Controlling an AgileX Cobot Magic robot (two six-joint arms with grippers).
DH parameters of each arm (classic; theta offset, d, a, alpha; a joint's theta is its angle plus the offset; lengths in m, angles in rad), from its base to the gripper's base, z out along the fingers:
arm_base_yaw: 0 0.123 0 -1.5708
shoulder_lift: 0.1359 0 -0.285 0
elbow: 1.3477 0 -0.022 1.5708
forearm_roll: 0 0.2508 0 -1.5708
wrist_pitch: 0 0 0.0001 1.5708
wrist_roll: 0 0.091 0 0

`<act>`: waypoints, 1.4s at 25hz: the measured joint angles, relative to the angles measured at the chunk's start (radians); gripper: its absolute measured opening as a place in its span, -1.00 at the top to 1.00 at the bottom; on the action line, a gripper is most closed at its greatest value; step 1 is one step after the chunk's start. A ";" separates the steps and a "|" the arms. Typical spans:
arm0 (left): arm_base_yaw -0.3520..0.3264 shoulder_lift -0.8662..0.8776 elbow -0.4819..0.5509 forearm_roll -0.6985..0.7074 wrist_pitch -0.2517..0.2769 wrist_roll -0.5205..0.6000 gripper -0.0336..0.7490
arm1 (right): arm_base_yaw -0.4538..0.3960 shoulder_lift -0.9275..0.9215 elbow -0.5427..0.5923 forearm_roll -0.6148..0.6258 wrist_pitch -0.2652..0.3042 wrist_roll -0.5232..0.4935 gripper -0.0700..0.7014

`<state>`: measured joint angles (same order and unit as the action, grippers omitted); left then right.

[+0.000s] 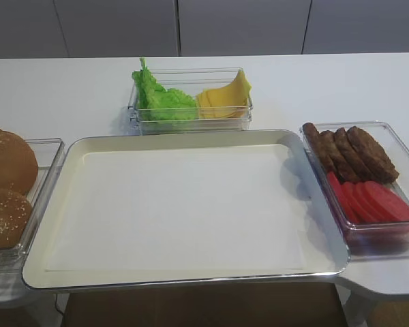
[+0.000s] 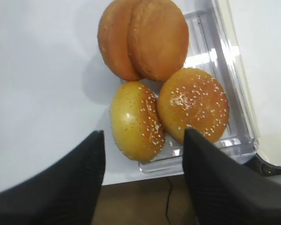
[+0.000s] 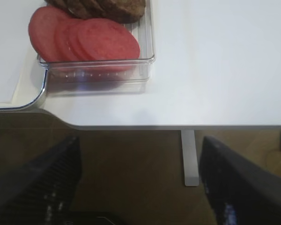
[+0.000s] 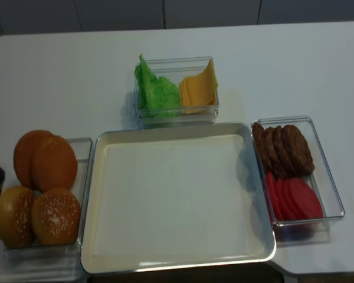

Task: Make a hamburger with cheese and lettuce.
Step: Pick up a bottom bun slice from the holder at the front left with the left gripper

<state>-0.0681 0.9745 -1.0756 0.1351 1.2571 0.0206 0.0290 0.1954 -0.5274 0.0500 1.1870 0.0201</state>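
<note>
Two plain golden-brown bun halves point(image 2: 143, 37) lean together at the back of a clear container point(image 2: 236, 108), behind two domed seeded buns point(image 2: 192, 110); their cut faces are hidden. They also show at the left of the high view point(image 4: 47, 162). Green frilly lettuce point(image 1: 160, 99) and fanned yellow cheese slices point(image 1: 225, 99) share a clear box at the back centre. My left gripper point(image 2: 143, 187) is open and empty, off the table's front edge just before the bun container. My right gripper point(image 3: 138, 183) is open and empty, off the front edge near the tomato container.
A large metal tray point(image 1: 191, 281) lined with white paper lies in the middle. A clear container at the right holds dark patties point(image 1: 351, 151) and red tomato slices point(image 1: 375, 201). A white table leg point(image 3: 189, 157) shows under the right edge.
</note>
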 joint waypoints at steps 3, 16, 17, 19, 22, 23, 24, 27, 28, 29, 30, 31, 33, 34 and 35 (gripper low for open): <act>0.000 0.053 -0.025 0.028 0.000 0.017 -0.10 | 0.000 0.000 0.000 -0.004 -0.002 0.000 -0.78; 0.110 0.334 -0.170 0.002 -0.007 0.112 -0.10 | 0.000 -0.002 0.008 -0.004 -0.054 -0.077 -0.78; 0.129 0.364 -0.181 -0.030 -0.007 0.129 -0.10 | 0.000 -0.009 0.014 -0.004 -0.056 -0.084 -0.78; 0.151 0.409 -0.211 -0.083 -0.008 0.157 -0.10 | 0.000 -0.036 0.019 -0.004 -0.070 -0.106 -0.79; 0.165 0.469 -0.252 -0.108 -0.010 0.175 -0.10 | 0.000 -0.064 0.021 -0.004 -0.082 -0.120 -0.79; 0.169 0.487 -0.263 -0.112 -0.011 0.180 -0.10 | 0.000 -0.069 0.021 -0.004 -0.082 -0.120 -0.79; 0.174 0.510 -0.273 -0.117 -0.012 0.182 -0.10 | 0.000 -0.074 0.021 -0.004 -0.082 -0.122 -0.79; 0.190 0.555 -0.285 -0.135 -0.016 0.210 -0.10 | 0.000 -0.083 0.021 -0.004 -0.082 -0.124 -0.79; 0.195 0.567 -0.287 -0.147 -0.016 0.221 -0.10 | 0.000 -0.085 0.021 -0.004 -0.082 -0.126 -0.79; 0.203 0.576 -0.291 -0.157 -0.016 0.233 -0.10 | 0.000 -0.092 0.021 -0.004 -0.082 -0.126 -0.79; 0.211 0.586 -0.291 -0.161 -0.019 0.240 -0.10 | 0.000 -0.098 0.021 -0.004 -0.076 -0.126 -0.79; 0.221 0.594 -0.291 -0.167 -0.019 0.246 -0.10 | 0.000 -0.102 0.023 -0.004 -0.073 -0.126 -0.79; 0.236 0.609 -0.291 -0.177 -0.021 0.262 -0.10 | 0.000 -0.114 0.039 -0.004 -0.065 -0.126 -0.79; 0.243 0.616 -0.291 -0.181 -0.021 0.269 -0.10 | 0.000 -0.116 0.041 -0.004 -0.058 -0.126 -0.79; 0.247 0.620 -0.291 -0.190 -0.021 0.281 -0.10 | 0.000 -0.120 0.041 -0.004 -0.054 -0.126 -0.79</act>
<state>0.1786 1.5949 -1.3668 -0.0553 1.2365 0.3011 0.0290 0.0751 -0.4867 0.0461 1.1333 -0.1061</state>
